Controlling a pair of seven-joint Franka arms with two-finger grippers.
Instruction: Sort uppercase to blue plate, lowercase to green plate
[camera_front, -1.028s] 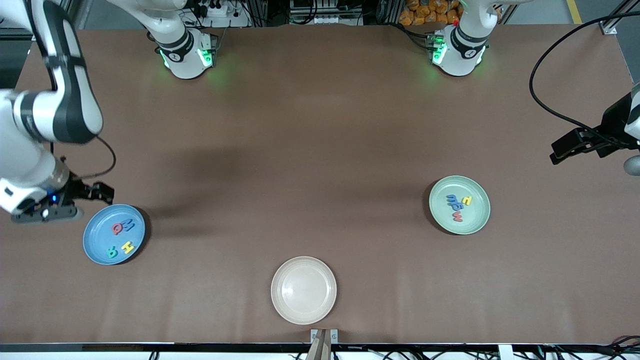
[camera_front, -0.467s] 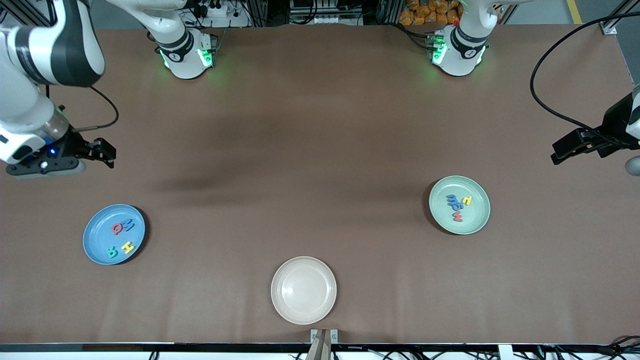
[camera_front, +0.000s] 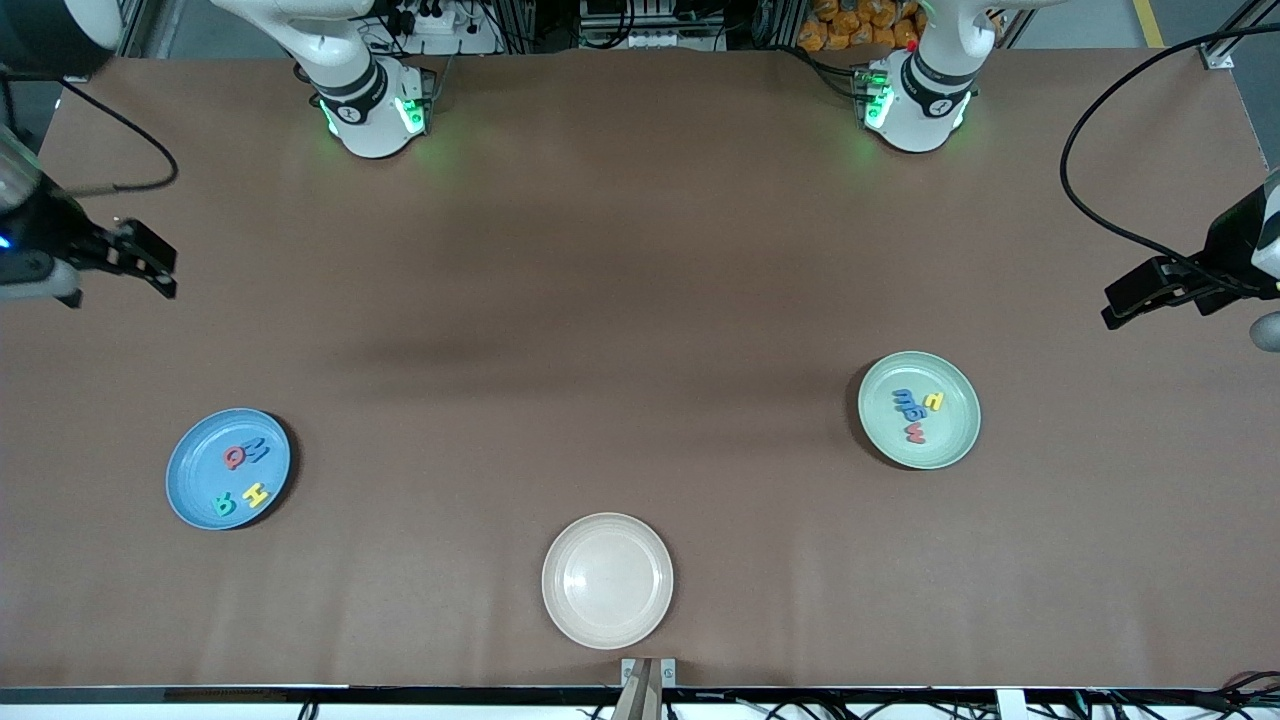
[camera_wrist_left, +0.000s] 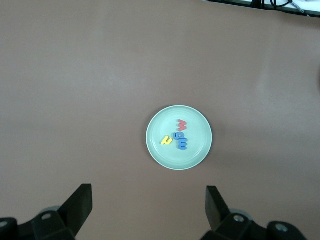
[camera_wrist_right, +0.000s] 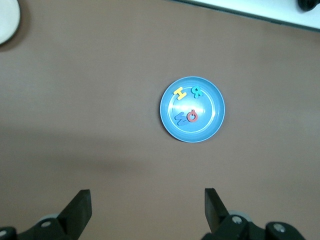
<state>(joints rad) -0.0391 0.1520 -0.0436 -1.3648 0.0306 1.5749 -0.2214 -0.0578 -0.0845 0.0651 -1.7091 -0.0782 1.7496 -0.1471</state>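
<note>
- The right gripper (camera_front: 155, 268) is hanging over bare table in the upper part of the front view, at the edge on the right arm's end. Its fingers are spread wide with nothing between them, which suits an arm with no letter left to carry.
- The left gripper (camera_front: 1130, 300) is hovering at the edge on the left arm's end, at mid-height in the frame. It is likewise gaping and empty, and this arm appears to be waiting.
- Each wrist view is looking straight down on its own plate, framed between the parted fingers. Both arms are evidently standing high and clear so the plates are showing unobstructed.
- The blue plate (camera_front: 195, 450) is sitting in the lower part of the frame toward the right arm's end. It is carrying the red Q (camera_front: 234, 457), blue M (camera_front: 256, 450), teal R (camera_front: 224, 504) and yellow H (camera_front: 257, 494), all lying flat inside its rim.
- The green plate (camera_front: 955, 430) is sitting toward the left arm's end, a little higher in the frame. It is holding the blue m (camera_front: 906, 396), blue g (camera_front: 913, 412), red w (camera_front: 914, 432) and yellow hooked letter (camera_front: 933, 401), bunched near its middle.
- The cream plate (camera_front: 607, 580) is lying at the lower middle of the frame, nearest the front camera, with no letter on it.
- No letter is lying loose on the table, so the sorting is looking finished, with capitals and small letters each on their own plate.
</note>
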